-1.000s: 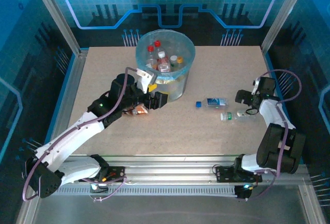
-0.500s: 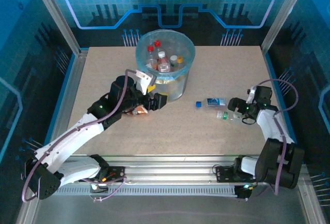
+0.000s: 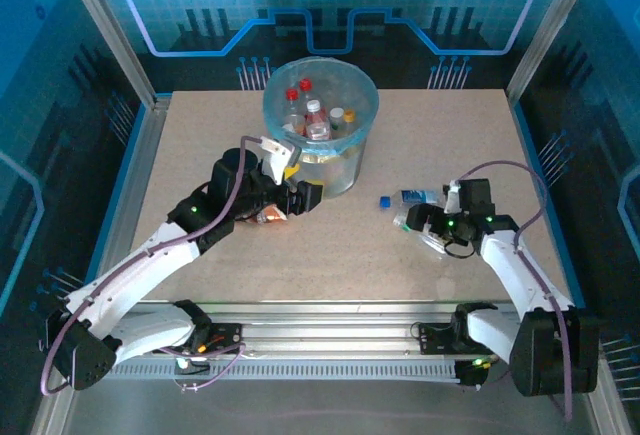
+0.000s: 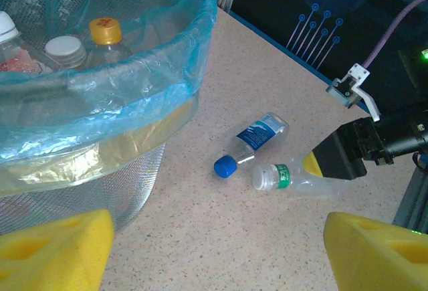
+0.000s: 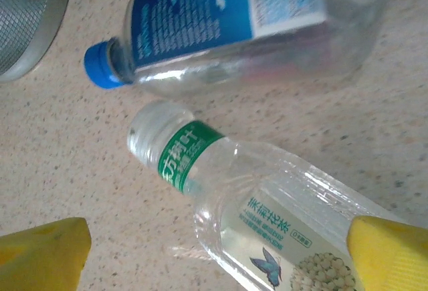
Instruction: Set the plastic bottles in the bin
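Right gripper (image 3: 420,227): jaws wide, empty, newly swung in to straddle the green-labelled bottle (image 5: 254,197); pickup for the bin (image 3: 345,170) looks imminent.

1. Left arm (image 3: 150,255) stretched diagonally from its base at bottom left, up and to the right.
2. Left gripper (image 3: 306,195) points right, jaws wide apart, yellow pads (image 4: 57,251) well separated.
3. Right arm (image 3: 515,270) bent, forearm angled up-left from its base.
4. Right gripper (image 3: 414,221) points left, tilted down, jaws spread fully, fingertips (image 5: 40,251) far apart.
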